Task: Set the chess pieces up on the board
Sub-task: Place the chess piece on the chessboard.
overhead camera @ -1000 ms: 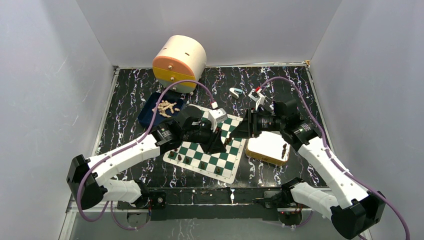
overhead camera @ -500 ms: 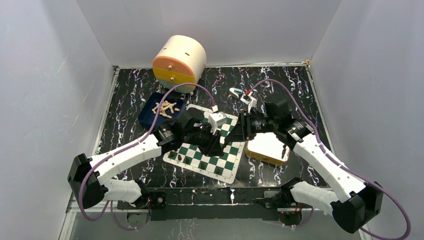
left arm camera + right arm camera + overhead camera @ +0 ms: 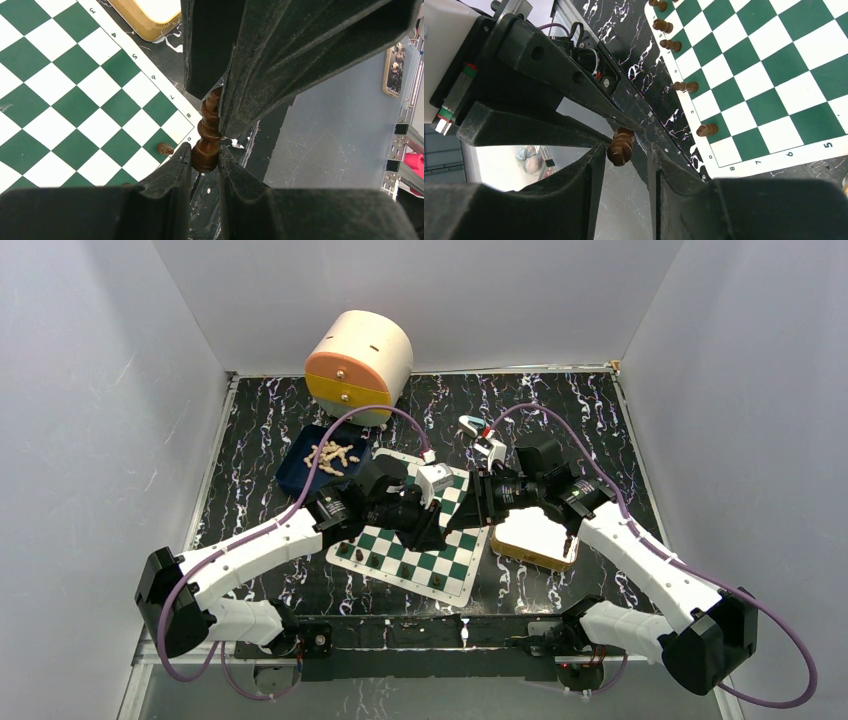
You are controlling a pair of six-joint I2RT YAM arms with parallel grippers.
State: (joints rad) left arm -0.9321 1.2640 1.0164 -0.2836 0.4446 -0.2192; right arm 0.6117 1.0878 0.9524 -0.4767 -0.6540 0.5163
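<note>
Above the right edge of the green-and-white board (image 3: 415, 562), the two grippers meet tip to tip. My left gripper (image 3: 206, 155) is shut on the base of a dark brown chess piece (image 3: 209, 132). My right gripper (image 3: 626, 150) stands open around the head of the same piece (image 3: 620, 146), with a gap on one side. In the top view the left gripper (image 3: 436, 530) and right gripper (image 3: 470, 514) hide the piece. Several dark pieces (image 3: 686, 86) stand along the board's near edge.
A blue tray (image 3: 292, 472) holding pale beige pieces (image 3: 333, 453) lies at the board's far left corner. A yellow-rimmed white tray (image 3: 520, 548) with a dark piece (image 3: 568, 538) sits right of the board. A round cream and orange drawer box (image 3: 358, 365) stands at the back.
The right gripper's jaws have widened around the piece's head, and the right arm has shifted a little to the left. The left gripper has kept its hold.
</note>
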